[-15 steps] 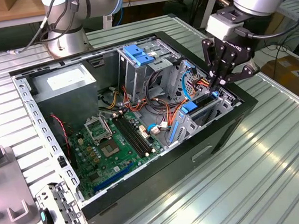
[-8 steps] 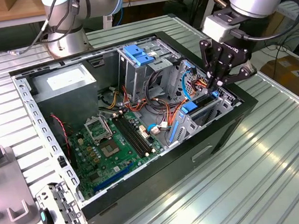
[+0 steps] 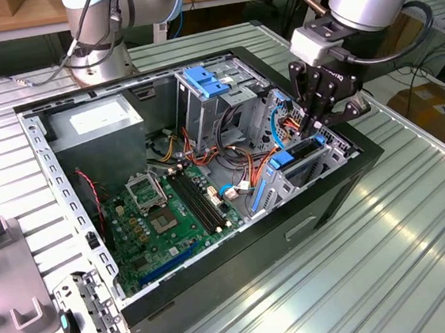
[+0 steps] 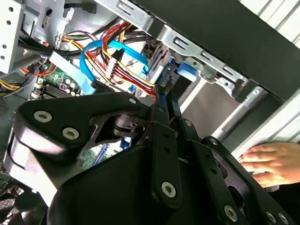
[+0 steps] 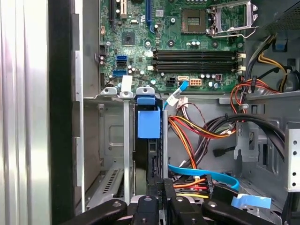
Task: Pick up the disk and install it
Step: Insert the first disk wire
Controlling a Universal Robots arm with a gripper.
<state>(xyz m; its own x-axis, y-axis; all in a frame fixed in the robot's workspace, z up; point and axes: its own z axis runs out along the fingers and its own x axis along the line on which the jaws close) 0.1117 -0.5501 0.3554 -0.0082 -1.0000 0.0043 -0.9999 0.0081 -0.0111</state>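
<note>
Disk [image 3: 299, 157] stands on edge in the computer case's [image 3: 239, 252] bay, dark body, bright blue frame. Gripper [image 3: 319, 127] sits directly above it, fingers [image 4: 165, 105] close together on its top edge.

The disk [image 3: 299, 157], just below the jaws, sits in a glossy bright blue plastic carrier around a dark matt body. The gripper [image 3: 323, 121] is matt black metal with bright screw heads. The computer case [image 3: 240, 260] has bare grey sheet metal inside and black painted walls. The table [image 3: 389, 236] is ribbed, brushed aluminium.
</note>
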